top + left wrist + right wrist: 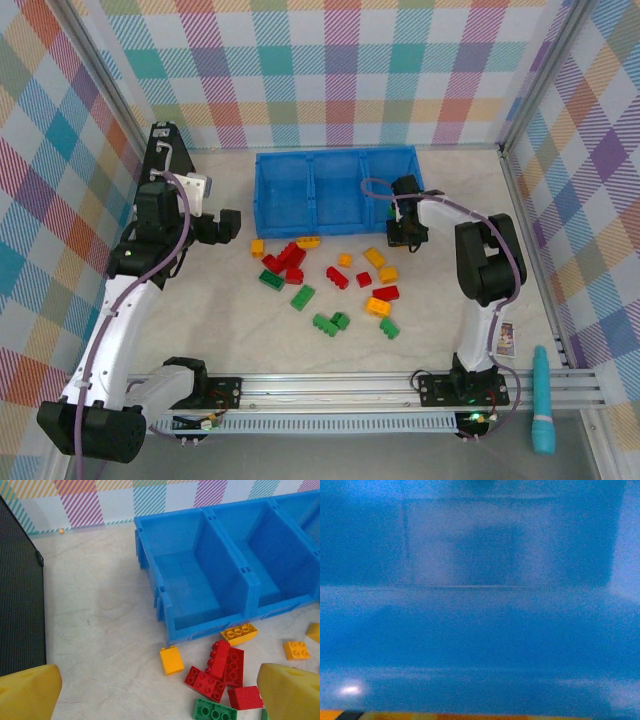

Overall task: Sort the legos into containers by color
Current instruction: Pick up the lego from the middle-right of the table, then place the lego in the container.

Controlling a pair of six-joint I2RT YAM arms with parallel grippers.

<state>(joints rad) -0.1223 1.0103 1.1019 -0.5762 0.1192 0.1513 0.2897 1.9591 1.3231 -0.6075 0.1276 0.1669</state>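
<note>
The left gripper hangs high over the surface. It is spread wide, with nothing between its yellow fingertips. Several legos lie just ahead of it. A yellow brick is nearest its middle, and a heap of red bricks sits toward its right fingertip. A green brick lies closest of all, beside that fingertip. Beyond the heap, an orange brick lies against the front wall of the bin. The bin stands ahead and to the gripper's right, its left compartment nearest. A black panel rises on the gripper's left.

In the top view, the left gripper sits just beside the near left corner of the bin. The legos are scattered over the surface between it and the right gripper, all outside the bin except a green one in the right compartment. The right gripper is at the front wall of the right compartment, with yellow bricks lying near it on its bin-far side.

The right wrist view is blurred blue plastic of the bin at very close range. An orange strip runs along its bottom edge. I cannot tell how far the right gripper's jaws are apart or whether they hold anything.

A teal tool lies well behind the right gripper, by the rail.
</note>
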